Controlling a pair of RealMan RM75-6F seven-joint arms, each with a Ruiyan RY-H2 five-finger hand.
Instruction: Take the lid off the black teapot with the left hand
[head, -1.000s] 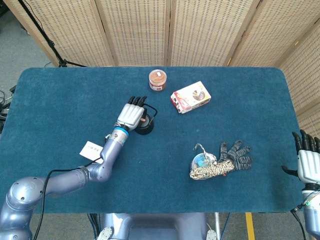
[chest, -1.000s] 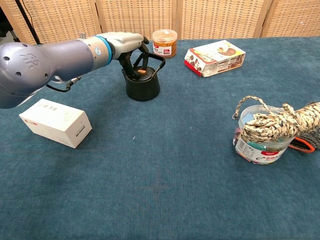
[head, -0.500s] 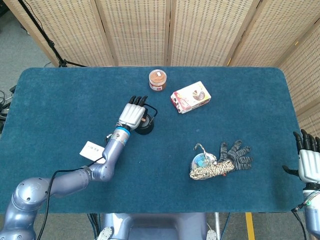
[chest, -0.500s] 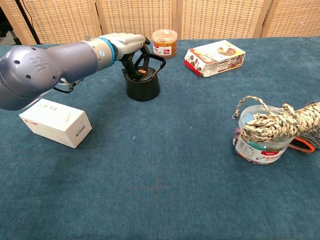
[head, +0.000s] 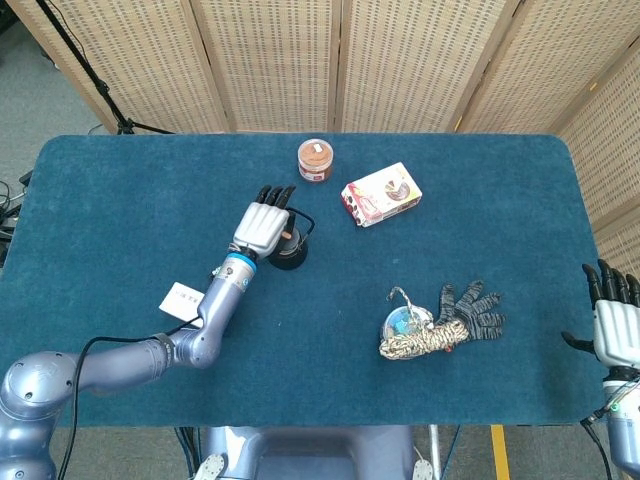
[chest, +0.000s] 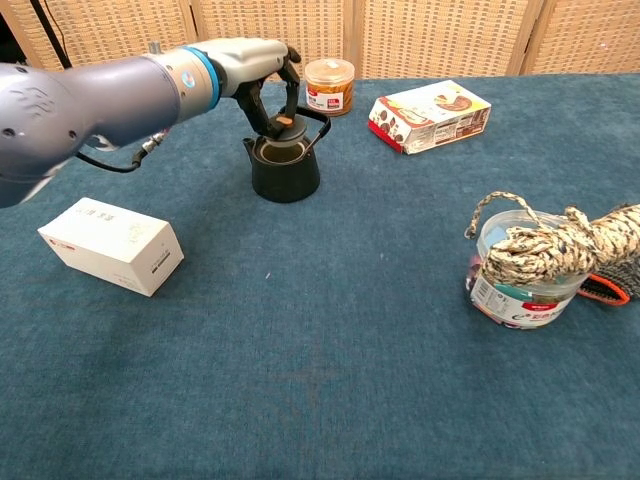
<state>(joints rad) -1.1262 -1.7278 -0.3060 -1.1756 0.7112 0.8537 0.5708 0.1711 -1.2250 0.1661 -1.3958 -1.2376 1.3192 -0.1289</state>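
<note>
- The left hand (chest: 262, 66) now pinches the lid (chest: 284, 123) higher than 1 second ago, clear of the teapot (chest: 285, 172).
- Lid removal looks nearly done; the right hand (head: 613, 322) idles with spread fingers.

Left arm reaches forward across the counter (head: 120, 220); left robot hand (chest: 262, 72), knuckles up, pinches the lid (chest: 284, 125) between fingertips. Right robot hand (head: 615, 325) at the right edge, fingers extended and apart, holding nothing.
</note>
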